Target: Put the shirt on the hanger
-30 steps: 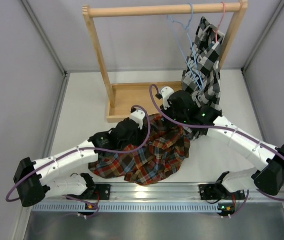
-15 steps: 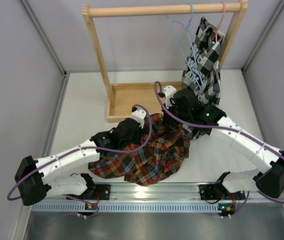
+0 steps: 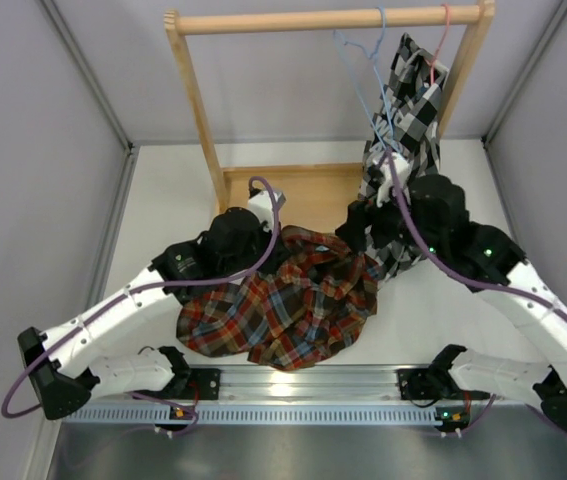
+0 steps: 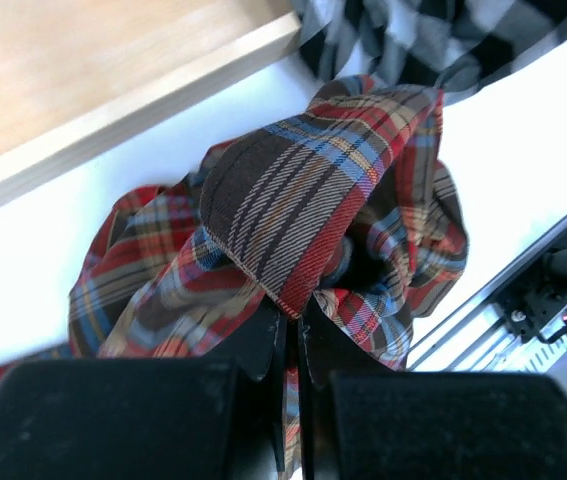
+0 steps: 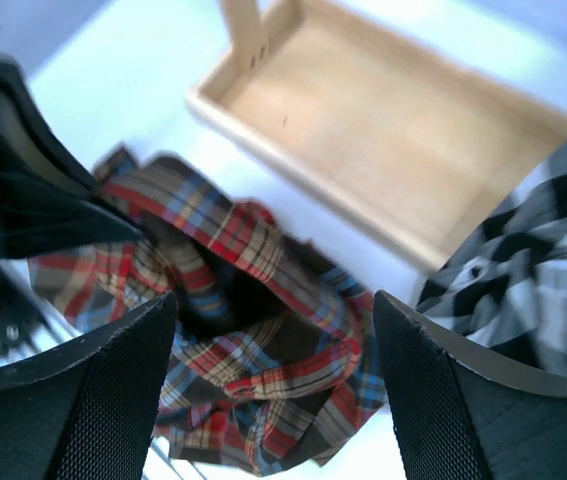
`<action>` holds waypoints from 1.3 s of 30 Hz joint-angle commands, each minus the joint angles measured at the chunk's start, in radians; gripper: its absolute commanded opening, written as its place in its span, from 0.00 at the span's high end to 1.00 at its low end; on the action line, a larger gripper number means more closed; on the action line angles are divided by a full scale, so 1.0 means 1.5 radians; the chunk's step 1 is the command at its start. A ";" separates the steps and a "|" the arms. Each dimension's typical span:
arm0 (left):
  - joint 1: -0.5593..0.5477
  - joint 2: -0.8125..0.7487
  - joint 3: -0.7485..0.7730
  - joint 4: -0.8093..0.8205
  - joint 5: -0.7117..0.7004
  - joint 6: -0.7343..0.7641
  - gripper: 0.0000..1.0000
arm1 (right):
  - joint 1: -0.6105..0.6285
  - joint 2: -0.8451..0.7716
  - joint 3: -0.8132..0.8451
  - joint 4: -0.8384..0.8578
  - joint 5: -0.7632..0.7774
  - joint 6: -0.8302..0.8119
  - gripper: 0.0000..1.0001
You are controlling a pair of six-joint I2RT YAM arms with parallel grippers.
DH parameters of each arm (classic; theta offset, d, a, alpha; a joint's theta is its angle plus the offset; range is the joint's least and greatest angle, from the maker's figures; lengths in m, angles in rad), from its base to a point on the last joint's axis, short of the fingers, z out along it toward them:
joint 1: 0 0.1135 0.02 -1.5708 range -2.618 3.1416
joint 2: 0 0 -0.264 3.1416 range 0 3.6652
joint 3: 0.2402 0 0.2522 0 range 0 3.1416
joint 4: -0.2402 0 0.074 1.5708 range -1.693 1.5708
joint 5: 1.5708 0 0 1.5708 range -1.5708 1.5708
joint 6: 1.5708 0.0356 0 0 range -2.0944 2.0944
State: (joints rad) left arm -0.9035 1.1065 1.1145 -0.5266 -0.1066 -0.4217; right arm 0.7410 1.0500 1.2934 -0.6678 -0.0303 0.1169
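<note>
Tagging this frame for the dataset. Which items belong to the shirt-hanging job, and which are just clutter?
Job: plaid shirt, light-blue hanger, left claw shut on the shirt, right claw open.
Lying about: black-and-white checked shirt, pink-red hanger, wooden rack.

No text, label, brand, number or sign can be read in any of the views.
</note>
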 commanded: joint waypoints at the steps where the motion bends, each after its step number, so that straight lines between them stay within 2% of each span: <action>1: 0.027 0.005 0.008 -0.047 0.054 -0.009 1.00 | -0.010 -0.041 0.088 -0.037 0.083 -0.002 0.23; 2: 0.027 0.007 0.010 -0.050 0.057 0.005 1.00 | -0.012 -0.042 0.106 -0.047 0.139 -0.008 0.23; 7: 0.027 0.015 0.007 -0.082 0.049 0.020 1.00 | -0.037 0.000 0.217 -0.072 0.220 -0.071 0.15; 9: 0.027 -0.003 -0.015 -0.082 0.046 0.018 1.00 | -0.074 0.020 0.255 -0.074 0.219 -0.095 0.15; 11: 0.027 -0.018 -0.033 -0.081 0.041 0.009 1.00 | -0.117 0.055 0.284 -0.078 0.173 -0.111 0.17; 13: 0.027 -0.034 -0.060 -0.080 0.038 0.010 1.00 | -0.139 0.089 0.326 -0.080 0.131 -0.118 0.23; 19: 0.027 -0.044 -0.106 -0.080 0.034 0.009 1.00 | -0.179 0.182 0.431 -0.097 0.098 -0.143 0.42; 23: 0.027 -0.044 -0.123 -0.072 0.044 0.011 1.00 | -0.212 0.241 0.490 -0.120 0.062 -0.146 0.49; 28: 0.027 -0.049 -0.134 -0.062 0.046 0.015 1.00 | -0.218 0.272 0.483 -0.134 0.039 -0.140 0.60; 39: 0.027 -0.051 -0.143 -0.058 0.046 0.022 1.00 | -0.222 0.295 0.449 -0.136 0.047 -0.127 0.75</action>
State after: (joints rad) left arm -0.8650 1.0573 0.9112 -0.6441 -0.0418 -0.4015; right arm 0.4267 1.4796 1.9633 -0.8619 0.0319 -0.0830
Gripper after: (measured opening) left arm 0.031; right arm 0.259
